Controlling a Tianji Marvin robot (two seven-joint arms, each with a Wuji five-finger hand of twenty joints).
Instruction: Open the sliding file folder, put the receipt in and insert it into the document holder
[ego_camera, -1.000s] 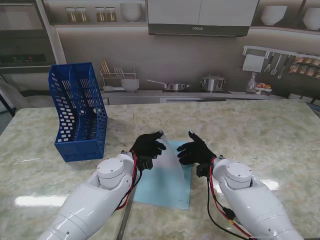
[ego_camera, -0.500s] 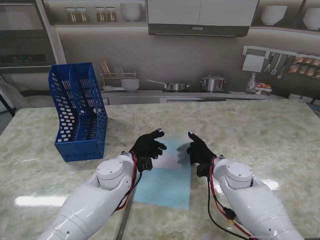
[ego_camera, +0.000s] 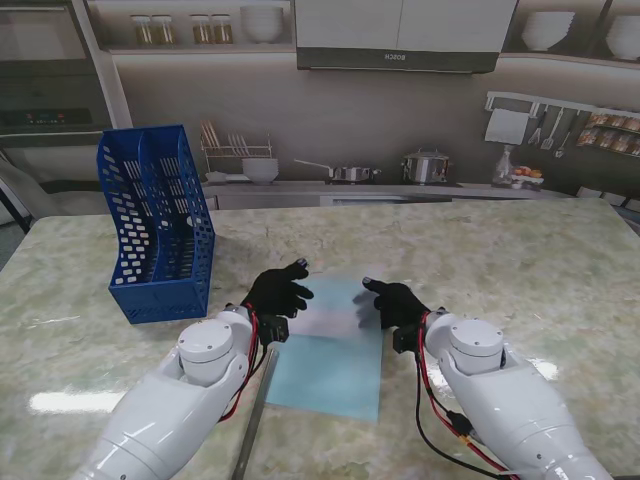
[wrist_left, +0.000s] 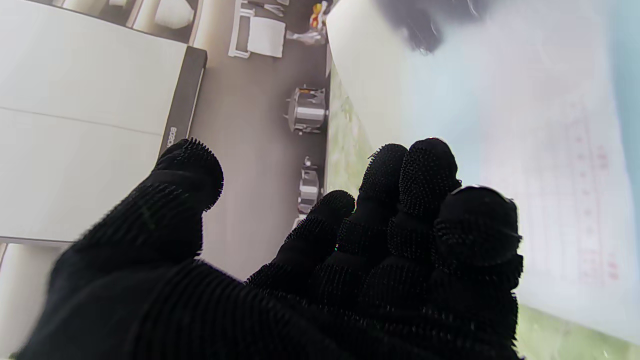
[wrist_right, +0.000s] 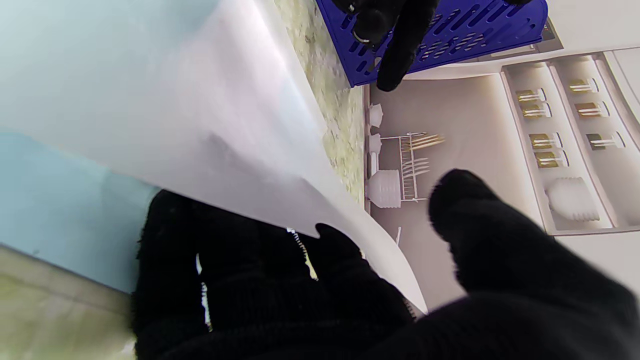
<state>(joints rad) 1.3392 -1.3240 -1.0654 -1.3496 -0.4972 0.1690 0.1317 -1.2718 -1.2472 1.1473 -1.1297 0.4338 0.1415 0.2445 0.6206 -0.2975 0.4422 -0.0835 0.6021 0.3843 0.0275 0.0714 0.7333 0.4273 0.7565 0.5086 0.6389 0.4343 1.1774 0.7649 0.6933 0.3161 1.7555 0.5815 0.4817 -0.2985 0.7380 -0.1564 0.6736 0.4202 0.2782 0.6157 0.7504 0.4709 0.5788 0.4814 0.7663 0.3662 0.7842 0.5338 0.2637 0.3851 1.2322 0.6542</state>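
Observation:
A light blue folder (ego_camera: 330, 370) lies flat on the marble table in front of me. Over its far end a white translucent sheet (ego_camera: 335, 305) spans between my two hands. My left hand (ego_camera: 278, 292) is at the sheet's left edge, fingers together and thumb apart, holding nothing. In the left wrist view that left hand (wrist_left: 350, 260) points at a sheet with faint red print (wrist_left: 590, 200). My right hand (ego_camera: 393, 302) is at the right edge. The right wrist view shows the sheet (wrist_right: 200, 100) draped over the right hand's fingers (wrist_right: 260, 280), thumb clear of it. The blue document holder (ego_camera: 155, 225) stands at far left.
A grey slide bar (ego_camera: 250, 425) lies on the table along the folder's left edge, beside my left forearm. The table's far edge meets a kitchen counter with pots and a dish rack. Bare marble (ego_camera: 520, 260) lies to the right of the folder.
The sheet, raised and curved a second ago, has come down nearly flat over the folder. Both hands have dropped lower, and the left hand has moved left.

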